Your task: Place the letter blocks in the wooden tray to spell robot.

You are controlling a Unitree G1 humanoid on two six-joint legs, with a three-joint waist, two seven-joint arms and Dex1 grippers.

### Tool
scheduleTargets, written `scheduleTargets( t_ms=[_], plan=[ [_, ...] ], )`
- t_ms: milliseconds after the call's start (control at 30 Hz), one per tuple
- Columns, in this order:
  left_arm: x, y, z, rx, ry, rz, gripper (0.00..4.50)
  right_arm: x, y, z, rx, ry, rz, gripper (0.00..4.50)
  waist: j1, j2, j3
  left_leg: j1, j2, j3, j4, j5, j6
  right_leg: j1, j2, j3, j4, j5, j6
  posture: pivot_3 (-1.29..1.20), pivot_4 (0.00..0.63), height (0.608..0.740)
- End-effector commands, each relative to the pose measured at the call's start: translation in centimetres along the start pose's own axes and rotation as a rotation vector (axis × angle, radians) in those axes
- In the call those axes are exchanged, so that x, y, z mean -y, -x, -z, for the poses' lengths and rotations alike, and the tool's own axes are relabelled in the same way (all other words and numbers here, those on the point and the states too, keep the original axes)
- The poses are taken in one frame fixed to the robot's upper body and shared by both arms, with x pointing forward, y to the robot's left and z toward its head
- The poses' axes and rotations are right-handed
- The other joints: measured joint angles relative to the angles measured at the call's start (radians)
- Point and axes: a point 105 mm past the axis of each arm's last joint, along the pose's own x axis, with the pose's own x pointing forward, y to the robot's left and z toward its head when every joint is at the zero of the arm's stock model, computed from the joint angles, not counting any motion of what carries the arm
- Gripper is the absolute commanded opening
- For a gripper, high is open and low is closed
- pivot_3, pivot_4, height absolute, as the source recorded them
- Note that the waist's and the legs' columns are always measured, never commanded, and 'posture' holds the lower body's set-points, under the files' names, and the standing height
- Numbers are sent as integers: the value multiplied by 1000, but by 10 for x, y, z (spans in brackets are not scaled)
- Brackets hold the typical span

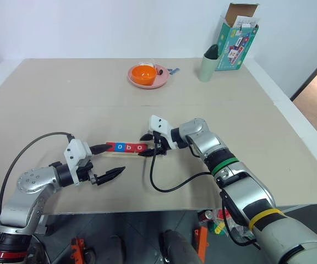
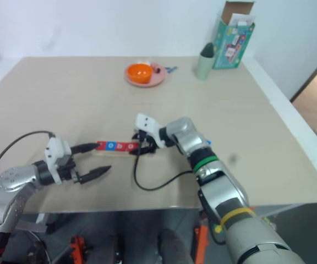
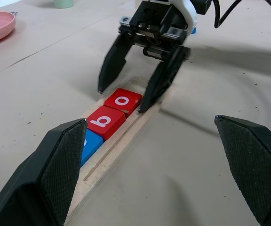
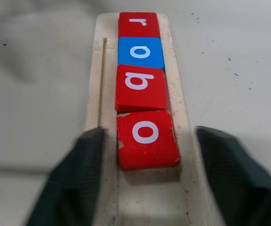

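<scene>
Beige tabletop (image 1: pixel 65 99) with a white wall behind it, so a pretty plain setup. Starting on the left, the left gripper (image 1: pixel 112 159) sits low over the near part of the table with its two black fingers spread wide apart and nothing between them. One fingertip reaches up by the left end of the wooden tray (image 4: pixel 175 89), the other points off over bare table nearer the front edge.

Moving right, the tray lies flat in the middle of the table, running left to right. Four letter blocks (image 4: pixel 140 92) sit in it in a row, touching each other: red r, blue o, red b, red o. The last red o (image 4: pixel 146 138) sits a touch crooked against the b. Tray space past that o is bare wood.

Right after that comes the right gripper (image 3: pixel 124 101), angled down over the tray's right end. Its fingers are apart, one on each side of that last o and the tray, not pinching the tile as far as I can see.

Further back there's a pink plate (image 1: pixel 157 81) holding an orange bowl (image 1: pixel 143 74), then a pale green cup (image 1: pixel 207 65), and a teal cardboard box (image 1: pixel 236 43) standing open at the far right corner.
</scene>
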Motion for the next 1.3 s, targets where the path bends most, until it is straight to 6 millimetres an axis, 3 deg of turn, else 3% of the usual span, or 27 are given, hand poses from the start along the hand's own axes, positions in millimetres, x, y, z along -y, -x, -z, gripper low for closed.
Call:
scheduleTargets(
  t_ms=[33,233,400,533,767,933,1100,1300],
  plan=[
    [0,1,-7,22,-32,-8,4500,7,3,-18,49,31,23,4482,0,0,0,0,0,0,0,0,0,0,0,0,0,0,0,0,150,740],
    [6,-2,-13,47,-27,27,4500,22,21,-43,176,-29,115,4482,0,0,0,0,0,0,0,0,0,0,0,0,0,0,0,0,150,740],
    [36,-10,-31,49,-9,262,4500,42,79,-53,294,-126,373,4482,7,0,0,-1,-1,-1,0,0,0,0,-1,0,0,0,1,0,150,740],
    [45,-13,-35,15,-9,371,4500,51,131,-32,287,-143,732,4482,9,0,0,-2,-2,-2,0,0,0,0,-1,-1,0,-3,2,0,150,740],
    [50,-17,-41,10,22,449,4500,33,192,42,113,-344,1213,4482,0,0,0,-1,-2,-1,-1,0,0,-1,-1,1,1,-3,2,0,150,740],
    [47,-23,-43,21,3,451,4500,16,190,53,78,-446,1371,4482,-6,0,0,1,-2,-1,-1,0,0,-1,0,2,2,-2,1,0,150,740],
    [44,-26,-42,29,-12,439,4500,2,178,57,51,-520,1432,4482,-5,0,0,1,-2,-1,0,0,0,0,1,2,3,-2,-2,0,150,740],
    [42,-29,-44,50,-36,426,4500,-13,168,75,-36,-600,1462,4482,-2,0,0,0,-3,0,0,0,0,0,-1,4,2,-4,0,0,150,740]
  ],
)
